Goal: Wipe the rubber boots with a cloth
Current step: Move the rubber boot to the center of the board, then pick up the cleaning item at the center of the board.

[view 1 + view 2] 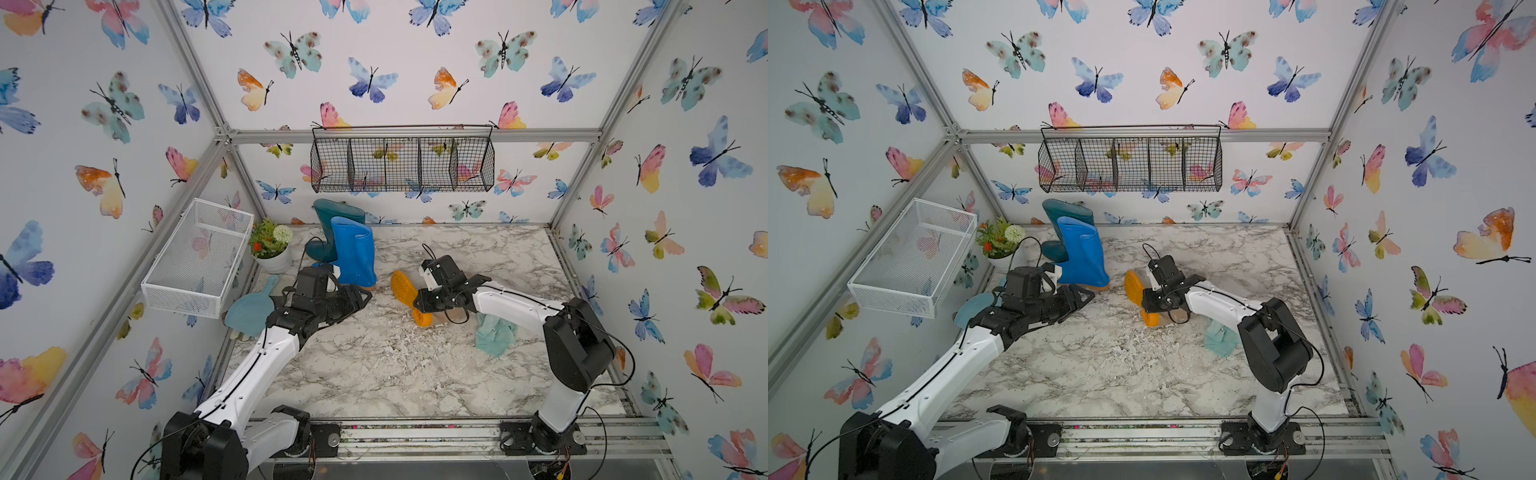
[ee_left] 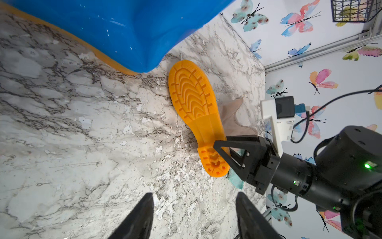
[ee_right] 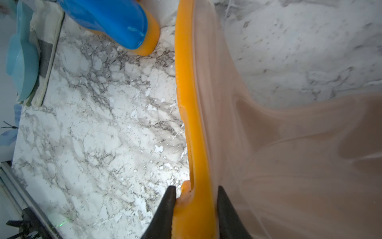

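Heel of the beige boot (image 2: 198, 111), laid sideways mid-frame on the tabletop (image 1: 374, 374), is clamped by the right pincer (image 3: 196, 188), the sole being judged stiffer than the glossy, slippery shaft, while the left pincer (image 2: 194, 195) is held open and the cloth (image 1: 496, 336) is seen right of centre.

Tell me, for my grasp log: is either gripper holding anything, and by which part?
The right gripper clamps the beige boot at the heel of its orange sole; the left gripper holds nothing.
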Controlling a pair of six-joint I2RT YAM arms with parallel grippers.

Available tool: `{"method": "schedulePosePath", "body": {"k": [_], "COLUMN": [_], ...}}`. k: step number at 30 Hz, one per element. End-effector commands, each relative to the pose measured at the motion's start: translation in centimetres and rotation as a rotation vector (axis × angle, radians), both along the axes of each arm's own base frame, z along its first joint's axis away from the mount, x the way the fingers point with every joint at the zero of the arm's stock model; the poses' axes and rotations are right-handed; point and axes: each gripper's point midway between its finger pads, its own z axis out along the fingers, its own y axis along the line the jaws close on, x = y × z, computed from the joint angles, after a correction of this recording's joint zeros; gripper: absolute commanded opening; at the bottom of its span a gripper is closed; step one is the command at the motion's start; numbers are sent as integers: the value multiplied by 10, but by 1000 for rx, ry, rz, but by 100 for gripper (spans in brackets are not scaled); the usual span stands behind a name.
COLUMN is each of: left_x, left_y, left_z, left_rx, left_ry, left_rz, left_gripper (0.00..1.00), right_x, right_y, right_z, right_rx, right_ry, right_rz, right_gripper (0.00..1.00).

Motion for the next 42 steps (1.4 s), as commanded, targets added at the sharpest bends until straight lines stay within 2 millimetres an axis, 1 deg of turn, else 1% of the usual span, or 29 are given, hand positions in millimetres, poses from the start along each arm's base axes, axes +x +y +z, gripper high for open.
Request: {"method": "schedulePosePath", "body": {"k": [1,6,7,9,11,12,13,14,15,16,17,20,21,23,25,26,28,30,31,32,34,37,39,42], "left_x": [2,-2,-3,-6,-8,-10,-11,-11,-12,-12,-13,-16,-18,-21,-24,-25,-28,-31,-33,-34,-38,-44,-47,-52], "left_y": [0,4,5,8,9,8,8,8,8,8,7,5,4,1,-2,-5,-11,-17,-20,-22,-27,-32,-33,-31], "left_z": [8,3,2,1,-1,-2,-3,-4,-6,-7,-9,-16,-19,-23,-29,-31,-34,-37,-38,-40,-44,-47,-49,-53], "left_rx": [-52,-57,-58,-63,-70,-72,-72,-68,-62,-55,-50,-38,-36,-30,-23,-21,-17,-10,-7,-4,1,4,5,9], "left_ry": [-28,-23,-21,-19,-10,-5,-1,4,9,16,22,42,48,55,66,69,74,78,81,84,92,102,105,114], "left_rz": [42,69,77,93,102,101,98,95,90,85,79,65,62,53,42,36,20,8,2,-4,-18,-34,-40,-34], "left_gripper": [63,63,63,63,63,63,63,63,63,63,63,63,63,63,63,63,63,63,63,63,64,63,64,64], "right_x": [-27,-62,-65,-66,-67,-70,-73,-75,-77,-77,-75,-59,-50,-31,-13,-8,1,8,10,12,15,13,7,-11], "right_y": [18,31,33,35,41,46,50,51,50,47,40,8,-10,-57,-119,-144,-193,-223,-233,-238,-241,-244,-247,-244], "right_z": [22,20,22,29,39,43,46,47,48,48,48,53,57,63,62,60,47,37,31,25,7,-23,-42,-69], "right_rx": [37,62,61,50,83,111,135,148,148,133,100,-43,-108,-234,-320,-322,-264,-206,-187,-176,-189,-264,-290,-285], "right_ry": [22,135,135,115,104,103,104,103,101,95,77,-30,-77,-135,-123,-97,-17,6,23,38,98,205,250,340], "right_rz": [41,92,106,123,151,179,205,217,227,228,213,131,72,-93,-295,-372,-518,-612,-642,-654,-657,-650,-659,-646], "right_gripper": [12,14,14,15,19,25,39,50,58,64,68,75,76,80,86,88,90,91,92,92,93,95,95,94]}}
